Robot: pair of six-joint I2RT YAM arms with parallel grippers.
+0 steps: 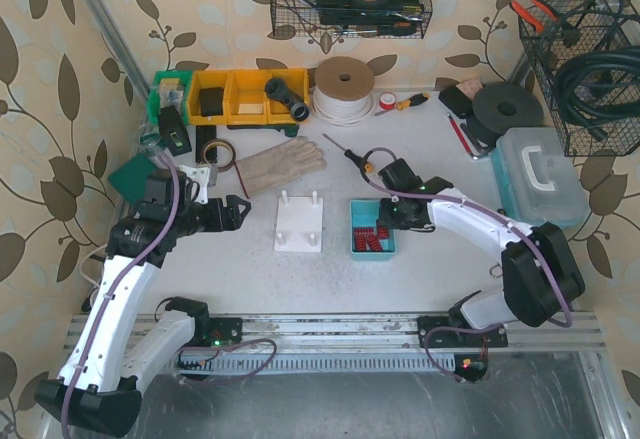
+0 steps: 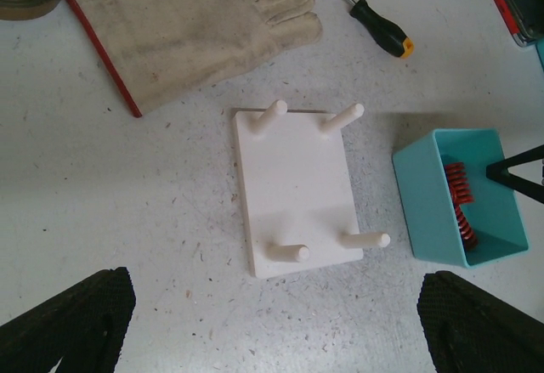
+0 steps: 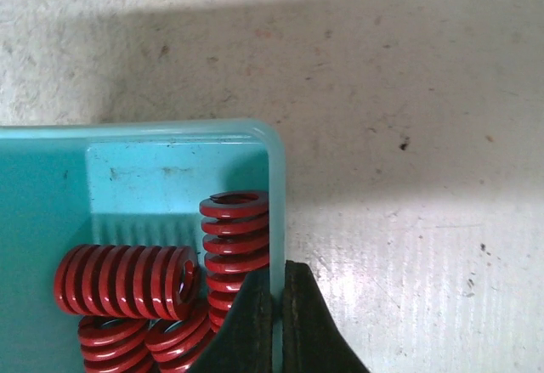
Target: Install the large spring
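Observation:
A white peg board with several upright pegs lies mid-table. To its right stands a teal bin holding several red springs. They look alike in size, so I cannot single out the large spring. One spring leans against the bin's right wall. My right gripper is shut on that wall, one finger inside and one outside, with no spring between them. My left gripper hangs open above the table just short of the board.
Behind the board lie a work glove and a screwdriver. A tape roll and yellow bins are at the back left. A toolbox stands at the right.

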